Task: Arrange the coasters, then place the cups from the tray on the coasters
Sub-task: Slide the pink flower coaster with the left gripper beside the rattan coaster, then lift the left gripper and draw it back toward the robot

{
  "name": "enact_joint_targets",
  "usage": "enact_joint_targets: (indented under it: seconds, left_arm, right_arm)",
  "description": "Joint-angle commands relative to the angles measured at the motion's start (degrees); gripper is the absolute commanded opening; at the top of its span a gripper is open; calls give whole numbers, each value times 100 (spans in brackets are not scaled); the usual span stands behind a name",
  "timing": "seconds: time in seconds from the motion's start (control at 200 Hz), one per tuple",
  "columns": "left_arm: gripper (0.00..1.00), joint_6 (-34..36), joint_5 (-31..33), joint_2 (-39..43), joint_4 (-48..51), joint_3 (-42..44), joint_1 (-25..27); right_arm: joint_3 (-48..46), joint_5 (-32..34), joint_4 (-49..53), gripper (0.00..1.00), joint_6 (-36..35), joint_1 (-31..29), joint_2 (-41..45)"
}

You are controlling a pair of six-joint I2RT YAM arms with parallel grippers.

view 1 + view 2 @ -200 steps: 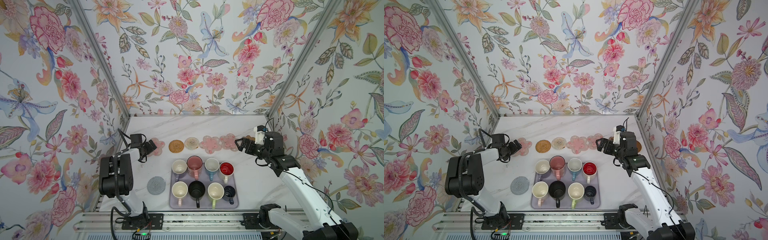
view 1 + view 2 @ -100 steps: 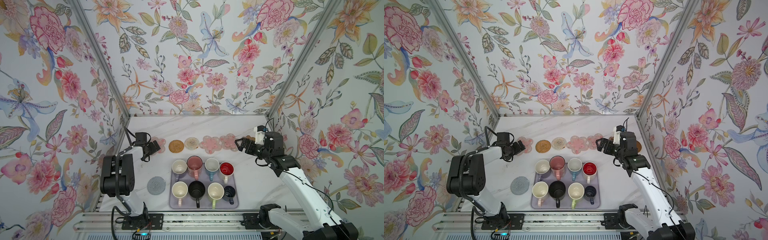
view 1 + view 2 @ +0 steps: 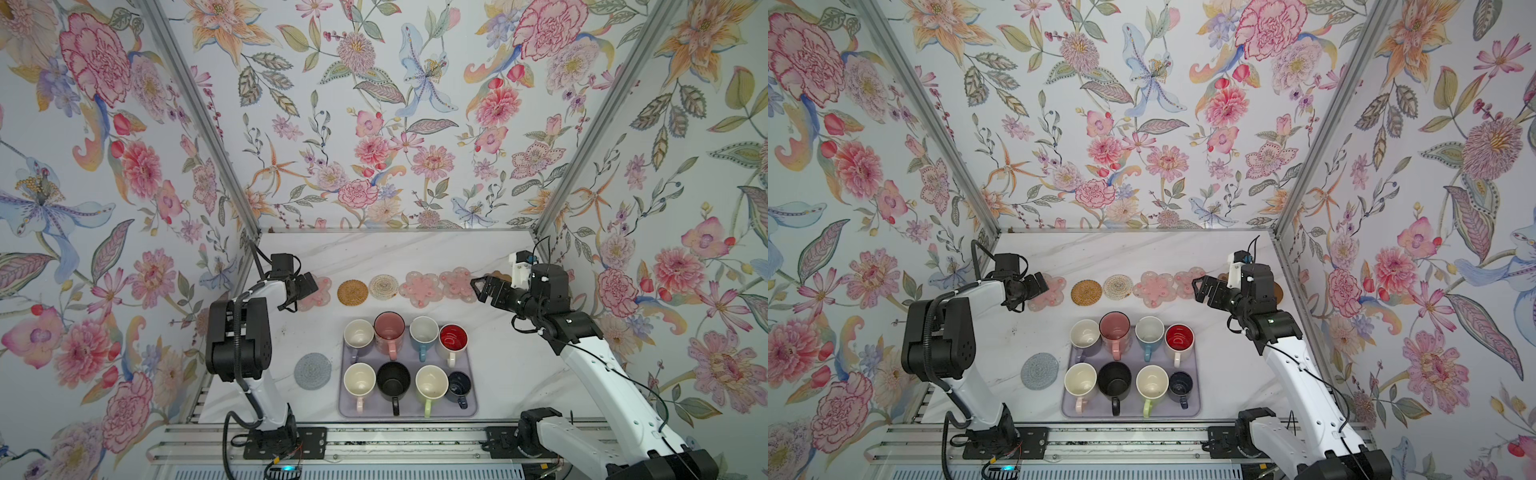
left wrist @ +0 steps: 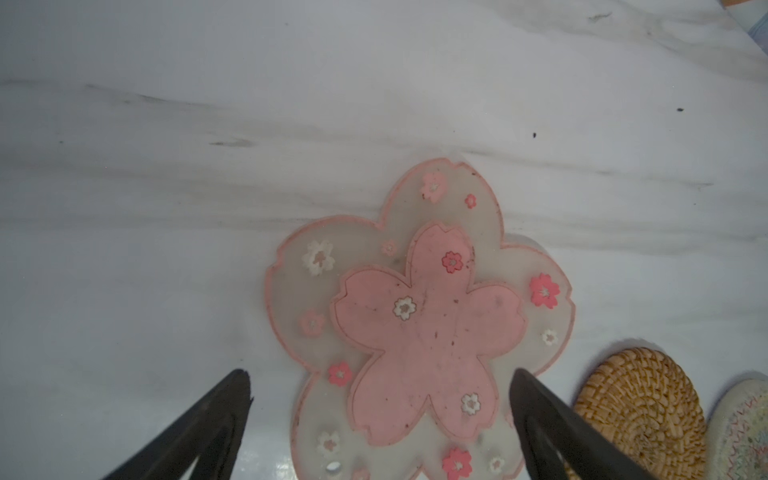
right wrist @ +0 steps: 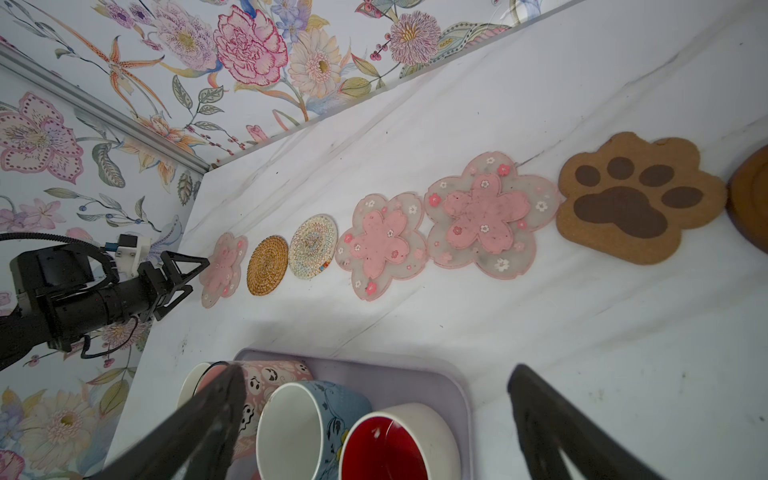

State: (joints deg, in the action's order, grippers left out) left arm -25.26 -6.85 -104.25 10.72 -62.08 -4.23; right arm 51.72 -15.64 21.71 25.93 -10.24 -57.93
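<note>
Left gripper [image 3: 309, 286]: jaws apart, nothing held, poised at the left-end pink flower coaster [image 4: 419, 328], which lies flat on the bench [image 3: 395, 253].

Right gripper [image 3: 482, 287]: jaws apart, empty, above the row's right end, near the far right corner of the tray [image 3: 471, 409].

Coasters in the far row, following the pink flower coaster:
- tan rattan coaster [image 3: 352, 292]
- beige woven coaster [image 3: 383, 286]
- second flower coaster [image 3: 422, 289]
- third flower coaster [image 3: 457, 284]
- brown paw coaster [image 5: 636, 195]
- brown disc coaster [image 5: 752, 208], only partly in view

That makes seven, side by side.

Outstanding: grey knitted coaster [image 3: 312, 370], alone just beside the tray's left edge, well apart from the row.

Tray contents: all eight cups, upright, in two rows of four.
- Far row: lavender mug [image 3: 358, 336], pink mug [image 3: 389, 328], blue mug [image 3: 424, 332], red-lined white mug [image 3: 453, 338].
- Near row: cream-pink mug [image 3: 359, 380], black mug [image 3: 393, 380], light green mug [image 3: 431, 382], small navy mug [image 3: 459, 384].

Status, as judged: arranging is nearly complete, with one coaster to join the row. Cup placement is not begun, and eight cups remain.
</note>
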Motion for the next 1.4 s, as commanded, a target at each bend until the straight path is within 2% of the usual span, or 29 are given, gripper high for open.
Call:
enact_joint_targets:
  seconds: [0.0, 1.026, 1.396]
  left_arm:
    - [99, 126, 153, -108, 165, -232, -88]
    - [99, 116, -115, -1001, 285, -1109, -210]
    - [99, 153, -229, -1150, 301, -1364, -44]
  right_arm:
    - [144, -4, 77, 99, 24, 40, 98]
    - [242, -19, 113, 99, 77, 56, 84]
    - [235, -5, 122, 99, 76, 56, 80]
